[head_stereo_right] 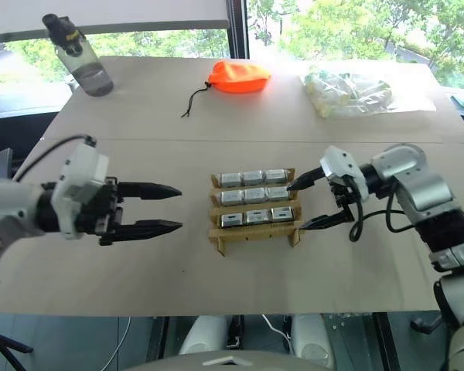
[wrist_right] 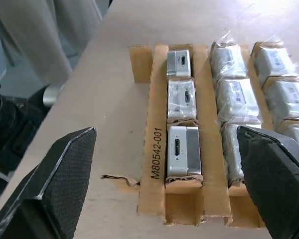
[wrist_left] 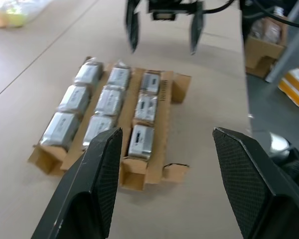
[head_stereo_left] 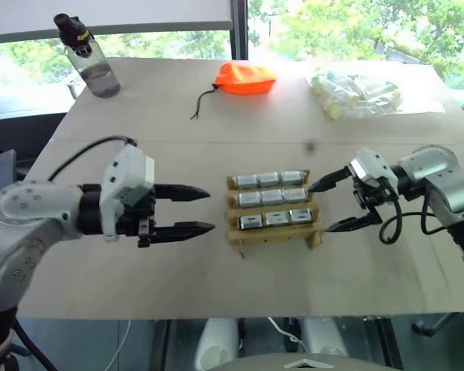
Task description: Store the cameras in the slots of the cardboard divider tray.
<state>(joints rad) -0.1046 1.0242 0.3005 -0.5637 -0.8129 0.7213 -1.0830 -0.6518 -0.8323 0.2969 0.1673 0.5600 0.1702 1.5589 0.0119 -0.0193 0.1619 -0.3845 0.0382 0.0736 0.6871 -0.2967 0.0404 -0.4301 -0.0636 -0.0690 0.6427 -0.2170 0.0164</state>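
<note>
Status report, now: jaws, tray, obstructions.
Left gripper and right gripper both empty, jaws open, flanking the cardboard divider tray. All nine slots filled with cameras. Nothing in the way; bottle, orange pouch, packet bag far back.

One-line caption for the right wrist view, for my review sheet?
Open right gripper facing the cardboard divider tray, whose visible slots all hold cameras.

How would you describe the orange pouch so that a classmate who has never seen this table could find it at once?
Start at the far edge of the long table by the window. Between the water bottle at one end and the clear plastic bag of pale packets at the other lies the orange pouch. It alone is bright orange, trailing a dark cord.
</note>
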